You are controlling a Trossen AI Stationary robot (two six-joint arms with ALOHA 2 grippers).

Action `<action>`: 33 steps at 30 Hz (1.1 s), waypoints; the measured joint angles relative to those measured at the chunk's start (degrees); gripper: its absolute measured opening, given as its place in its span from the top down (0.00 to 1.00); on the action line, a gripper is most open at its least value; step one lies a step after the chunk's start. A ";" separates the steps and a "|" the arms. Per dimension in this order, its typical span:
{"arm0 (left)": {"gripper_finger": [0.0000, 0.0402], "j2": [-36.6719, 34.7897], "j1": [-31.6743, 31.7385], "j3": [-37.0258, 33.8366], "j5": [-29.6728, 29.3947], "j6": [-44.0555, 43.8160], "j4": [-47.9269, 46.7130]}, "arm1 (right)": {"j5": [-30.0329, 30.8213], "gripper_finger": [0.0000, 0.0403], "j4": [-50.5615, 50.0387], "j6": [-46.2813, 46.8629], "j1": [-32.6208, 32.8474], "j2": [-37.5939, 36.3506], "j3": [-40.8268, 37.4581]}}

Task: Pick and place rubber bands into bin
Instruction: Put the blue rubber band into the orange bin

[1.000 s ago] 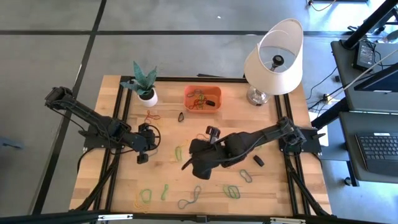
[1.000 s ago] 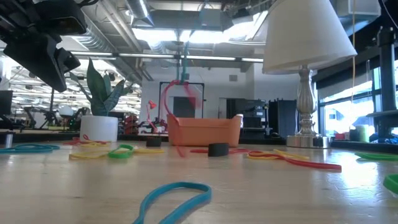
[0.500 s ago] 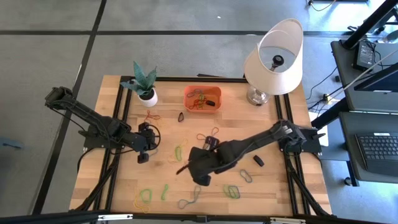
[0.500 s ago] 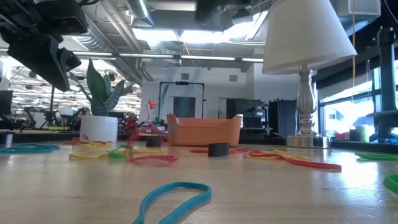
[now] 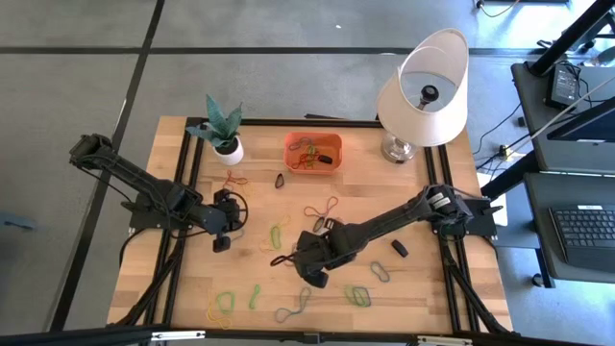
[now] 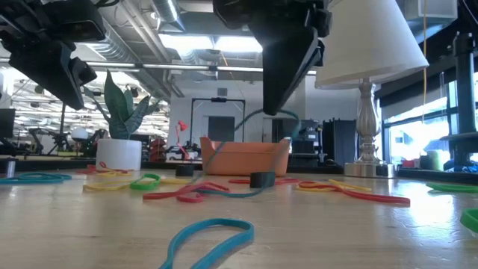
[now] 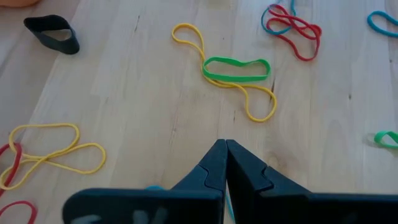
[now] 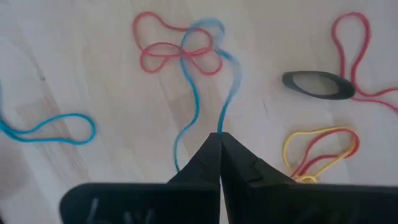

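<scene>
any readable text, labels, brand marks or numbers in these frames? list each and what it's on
None readable.
Orange bin, lampshade, white plant pot: no print visible.
Left gripper and right gripper: plain dark fingers, no markings.
Keyboard on the side desk in the high view: keys too small to read.
Room behind the table in the low view: any signs too blurred to read.

You've got a light wooden desk with rubber bands scattered all over the front and middle. At the back sit the orange bin, a white plant pot and a lamp.
</scene>
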 joint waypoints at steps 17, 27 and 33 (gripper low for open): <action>0.99 0.01 0.02 0.02 -2.47 0.44 1.23 | 1.68 0.99 1.62 4.78 -0.83 0.00 -4.47; 0.99 0.00 0.02 0.02 -2.49 0.15 1.23 | 9.90 1.00 -19.08 13.71 0.68 0.00 2.86; 0.99 0.00 0.02 0.02 -2.54 0.96 1.25 | 23.13 1.00 -27.37 14.26 2.44 -0.13 15.42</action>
